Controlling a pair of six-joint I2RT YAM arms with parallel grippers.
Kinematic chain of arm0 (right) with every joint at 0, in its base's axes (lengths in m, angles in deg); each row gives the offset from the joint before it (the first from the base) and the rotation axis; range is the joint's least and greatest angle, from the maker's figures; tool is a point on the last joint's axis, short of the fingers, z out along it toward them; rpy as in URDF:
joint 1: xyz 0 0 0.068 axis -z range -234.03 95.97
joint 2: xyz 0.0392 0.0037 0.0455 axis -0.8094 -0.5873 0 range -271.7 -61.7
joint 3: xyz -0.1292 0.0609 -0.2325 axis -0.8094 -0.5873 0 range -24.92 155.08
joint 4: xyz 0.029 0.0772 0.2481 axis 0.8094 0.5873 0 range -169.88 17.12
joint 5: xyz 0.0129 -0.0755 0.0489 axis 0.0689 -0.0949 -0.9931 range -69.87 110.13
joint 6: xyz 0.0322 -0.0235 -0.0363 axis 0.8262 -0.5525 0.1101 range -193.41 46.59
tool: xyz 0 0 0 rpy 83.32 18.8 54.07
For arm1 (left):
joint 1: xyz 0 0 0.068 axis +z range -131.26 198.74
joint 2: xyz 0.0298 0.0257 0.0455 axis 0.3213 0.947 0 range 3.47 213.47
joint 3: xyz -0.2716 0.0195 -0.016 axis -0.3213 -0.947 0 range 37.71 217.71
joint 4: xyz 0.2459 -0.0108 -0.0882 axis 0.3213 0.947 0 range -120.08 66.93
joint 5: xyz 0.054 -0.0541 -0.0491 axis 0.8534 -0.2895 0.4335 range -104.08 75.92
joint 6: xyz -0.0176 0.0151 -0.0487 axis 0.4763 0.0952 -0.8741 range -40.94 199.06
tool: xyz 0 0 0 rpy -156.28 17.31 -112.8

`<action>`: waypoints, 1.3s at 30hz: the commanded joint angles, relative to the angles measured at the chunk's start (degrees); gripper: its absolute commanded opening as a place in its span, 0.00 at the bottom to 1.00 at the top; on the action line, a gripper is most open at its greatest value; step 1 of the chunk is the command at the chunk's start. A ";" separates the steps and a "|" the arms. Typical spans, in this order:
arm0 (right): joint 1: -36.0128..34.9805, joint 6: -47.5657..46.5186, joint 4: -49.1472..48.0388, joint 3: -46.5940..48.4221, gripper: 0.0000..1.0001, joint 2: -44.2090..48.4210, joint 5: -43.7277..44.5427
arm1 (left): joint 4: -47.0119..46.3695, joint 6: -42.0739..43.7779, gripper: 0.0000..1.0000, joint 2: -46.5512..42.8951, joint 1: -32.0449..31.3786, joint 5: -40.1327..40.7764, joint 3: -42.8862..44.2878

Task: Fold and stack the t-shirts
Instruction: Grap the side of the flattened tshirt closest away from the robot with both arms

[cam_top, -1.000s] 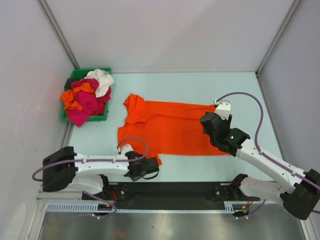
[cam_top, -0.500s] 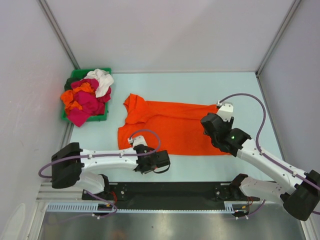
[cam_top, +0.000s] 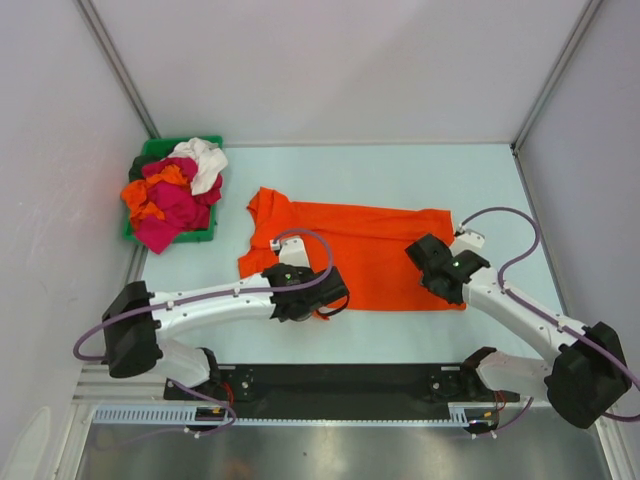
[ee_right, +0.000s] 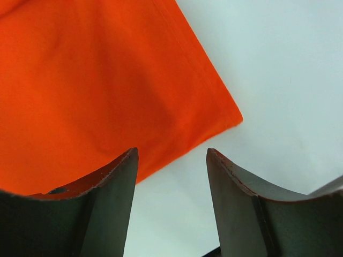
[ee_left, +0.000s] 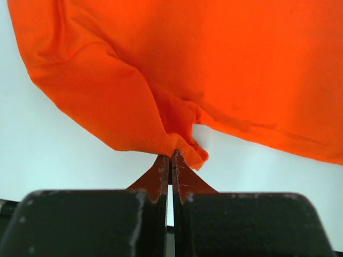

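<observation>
The orange t-shirt (cam_top: 370,245) lies spread flat on the table, collar to the left. My left gripper (cam_top: 330,305) sits at its near left edge. In the left wrist view the left gripper (ee_left: 171,155) is shut on a bunched fold of the orange t-shirt (ee_left: 214,69), and the cloth drapes away from the tips. My right gripper (cam_top: 422,252) hovers over the shirt's right end. In the right wrist view the right gripper (ee_right: 171,152) is open and holds nothing; the edge of the orange t-shirt (ee_right: 91,85) runs between its fingers, just short of a corner. More t-shirts (cam_top: 175,200) in magenta, orange and white are piled at the far left.
The pile sits in a green bin (cam_top: 152,150) by the left wall. Grey walls close off the left, the back and the right. A black rail (cam_top: 350,380) carrying the arm bases runs along the near edge.
My left gripper closed on the shirt's near left edge and moved right and slightly farther, dragging the cloth along. My right gripper shifted a little to the right and nearer, still open.
</observation>
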 commanded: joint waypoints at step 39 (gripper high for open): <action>12.77 14.28 -0.77 -7.83 0.45 -8.71 -3.29 | -12.65 15.46 0.00 -10.98 6.95 -3.70 -13.77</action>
